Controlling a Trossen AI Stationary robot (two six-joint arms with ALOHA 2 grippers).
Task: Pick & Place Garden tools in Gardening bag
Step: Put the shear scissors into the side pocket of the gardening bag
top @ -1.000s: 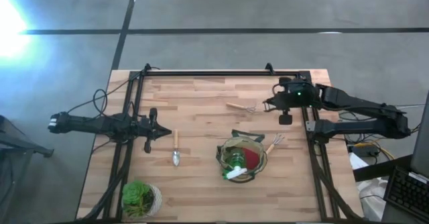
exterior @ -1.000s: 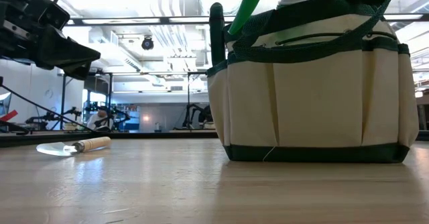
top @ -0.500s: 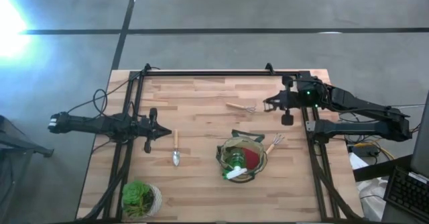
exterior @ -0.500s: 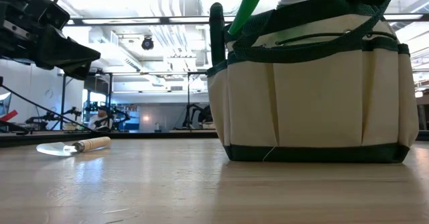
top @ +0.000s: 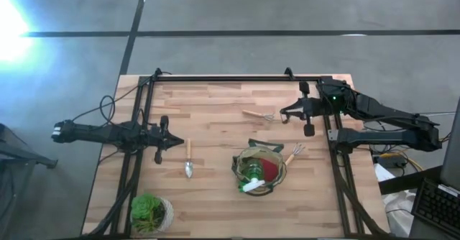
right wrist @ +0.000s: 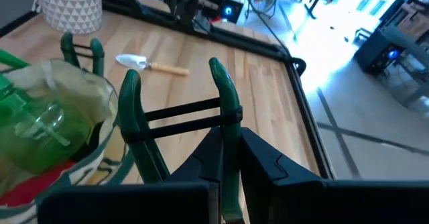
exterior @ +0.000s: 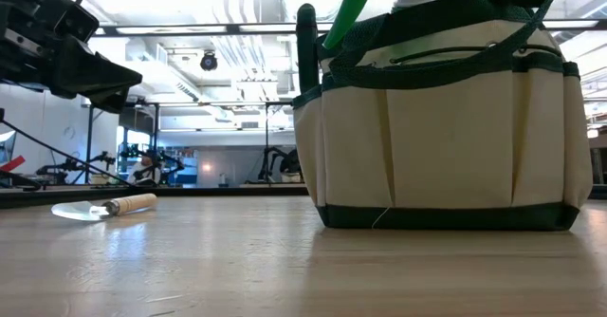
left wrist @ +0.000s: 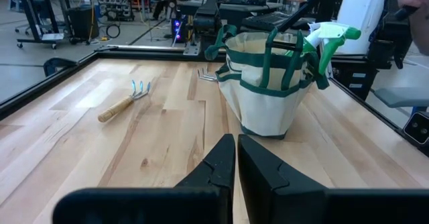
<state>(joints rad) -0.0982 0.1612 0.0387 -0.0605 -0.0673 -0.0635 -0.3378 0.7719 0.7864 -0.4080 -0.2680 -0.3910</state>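
Observation:
My right gripper is over the table's far right, shut on a green-handled tool whose two handles are joined by dark bars. The olive-tan bag stands right of centre with a green spray bottle and a red item in it. A trowel lies flat left of the bag. One rake fork lies far of the bag, and another lies at the bag's right. My left gripper is shut and empty, left of the trowel. My right gripper pinches one green handle of the tool between its two fingers. The fingers come roughly level from the table's right side. The handle runs out past the fingertips. The second handle stands free beside it, and the tool is lifted clear of the table.
A leafy plant in a pale pot stands at the near left corner. Dark frame rails run along the far edge and down both sides. Bare wood lies between the trowel and the far rail.
My right arm's wrist has drawn a little toward the table's right edge, while its gripper stays over the far right with the green-handled tool.

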